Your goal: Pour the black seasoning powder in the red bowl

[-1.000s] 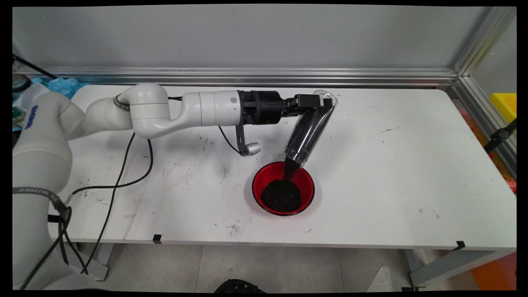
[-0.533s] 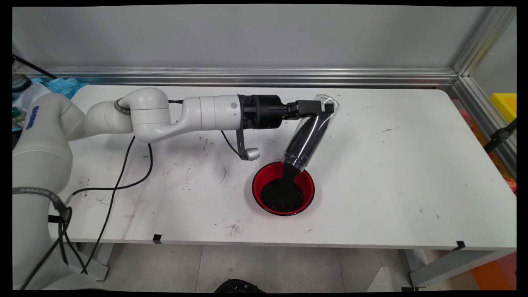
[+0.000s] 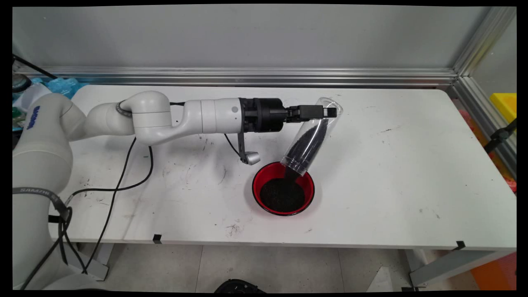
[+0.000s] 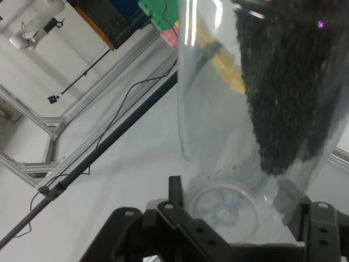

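Since the earlier frame my claw has moved slightly, clamped on the clear tube. From above, the tube slants down-left, mouth over the red bowl on the tabletop. Hand camera: dark grains cling along the tube wall.

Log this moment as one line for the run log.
gripper: shut on clear tube | clear tube: tilted, mouth down over red bowl | black grains: pouring from tube | red bowl: on white table, holds grains
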You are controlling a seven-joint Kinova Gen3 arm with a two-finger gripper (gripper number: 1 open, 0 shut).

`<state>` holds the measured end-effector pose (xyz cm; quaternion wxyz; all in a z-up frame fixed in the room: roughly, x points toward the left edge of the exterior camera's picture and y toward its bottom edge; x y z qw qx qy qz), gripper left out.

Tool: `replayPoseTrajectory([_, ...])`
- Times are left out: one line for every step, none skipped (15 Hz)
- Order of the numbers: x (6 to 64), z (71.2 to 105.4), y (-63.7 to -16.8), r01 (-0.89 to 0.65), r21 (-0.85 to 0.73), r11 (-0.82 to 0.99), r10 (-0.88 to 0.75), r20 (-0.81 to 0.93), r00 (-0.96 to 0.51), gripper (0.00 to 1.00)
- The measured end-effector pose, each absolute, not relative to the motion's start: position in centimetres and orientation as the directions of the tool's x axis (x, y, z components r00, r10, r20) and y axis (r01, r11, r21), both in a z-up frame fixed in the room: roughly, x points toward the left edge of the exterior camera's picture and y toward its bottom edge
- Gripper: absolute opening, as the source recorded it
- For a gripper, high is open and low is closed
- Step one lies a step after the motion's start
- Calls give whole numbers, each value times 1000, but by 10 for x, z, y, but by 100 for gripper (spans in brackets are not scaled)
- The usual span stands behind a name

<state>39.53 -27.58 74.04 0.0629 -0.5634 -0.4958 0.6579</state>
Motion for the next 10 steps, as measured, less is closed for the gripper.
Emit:
replayPoseTrajectory([395, 740, -276, 474, -721, -505, 640, -682, -354, 0])
replayPoseTrajectory([394, 740, -276, 473, -719, -510, 639, -685, -352, 0])
replayPoseTrajectory([394, 739, -276, 471, -717, -514, 637, -687, -350, 0])
replayPoseTrajectory([394, 739, -276, 471, -715, -517, 636, -689, -348, 0])
replayPoseTrajectory([394, 739, -276, 469, -713, -521, 634, -691, -346, 0])
replayPoseTrajectory([393, 739, -276, 468, -711, -524, 633, -693, -345, 0])
replayPoseTrajectory([393, 739, -276, 466, -710, -528, 631, -695, -343, 0])
replayPoseTrajectory([393, 739, -276, 465, -708, -532, 630, -698, -341, 0])
replayPoseTrajectory([392, 739, -276, 463, -706, -536, 628, -700, -340, 0])
replayPoseTrajectory([392, 739, -276, 461, -705, -538, 627, -701, -339, 0])
